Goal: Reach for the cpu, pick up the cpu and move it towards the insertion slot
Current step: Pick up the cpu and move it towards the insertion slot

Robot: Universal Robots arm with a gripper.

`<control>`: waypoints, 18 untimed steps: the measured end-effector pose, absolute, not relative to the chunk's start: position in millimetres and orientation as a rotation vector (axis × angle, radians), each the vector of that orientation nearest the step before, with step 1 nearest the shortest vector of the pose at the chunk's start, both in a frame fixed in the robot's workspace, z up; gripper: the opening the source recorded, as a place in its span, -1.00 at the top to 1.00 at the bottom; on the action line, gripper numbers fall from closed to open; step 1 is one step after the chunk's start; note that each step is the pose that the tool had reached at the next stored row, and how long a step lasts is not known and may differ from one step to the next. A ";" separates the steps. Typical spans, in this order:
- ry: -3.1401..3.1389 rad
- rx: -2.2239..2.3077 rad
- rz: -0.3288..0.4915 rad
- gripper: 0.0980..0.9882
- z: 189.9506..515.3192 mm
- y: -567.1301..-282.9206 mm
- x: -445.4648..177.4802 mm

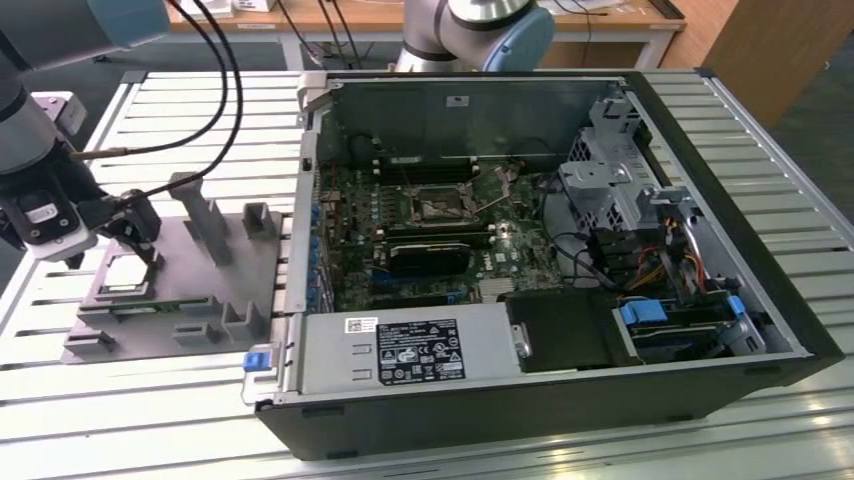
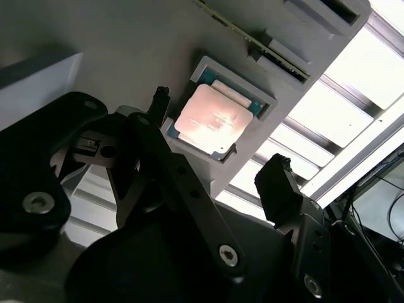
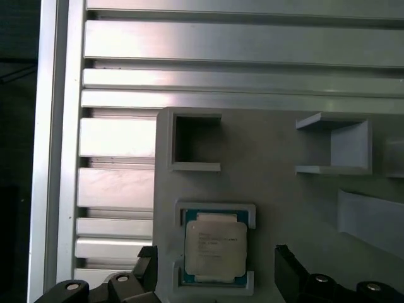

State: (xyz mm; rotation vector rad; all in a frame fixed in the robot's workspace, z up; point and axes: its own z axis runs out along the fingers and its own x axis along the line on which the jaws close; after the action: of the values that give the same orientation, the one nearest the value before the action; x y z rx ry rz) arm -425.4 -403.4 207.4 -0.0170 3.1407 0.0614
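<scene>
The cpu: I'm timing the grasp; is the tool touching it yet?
Apart. In the first wrist view, the small square silvery cpu lies in the grey plastic fixture; bare fixture shows between it and both black fingers of the open tool.

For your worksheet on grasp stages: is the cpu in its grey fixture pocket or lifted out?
In. The cpu lies flat in the fixture pocket; the open pincer straddles it without touching.

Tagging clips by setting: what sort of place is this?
Probably a robotics lab workbench: an open desktop computer case on a slotted aluminium table, a grey fixture holding the cpu, and desks behind.
</scene>
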 end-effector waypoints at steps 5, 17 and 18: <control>3.141 -0.017 0.061 -0.63 198.5 -403.4 -426.2; 3.141 -0.017 0.060 -0.44 185.7 -403.4 -426.3; 3.141 -0.017 0.060 -0.44 185.2 -403.4 -426.3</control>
State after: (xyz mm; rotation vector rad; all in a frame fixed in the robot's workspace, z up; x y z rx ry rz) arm -426.3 -403.4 185.2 -0.0175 3.1407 0.0602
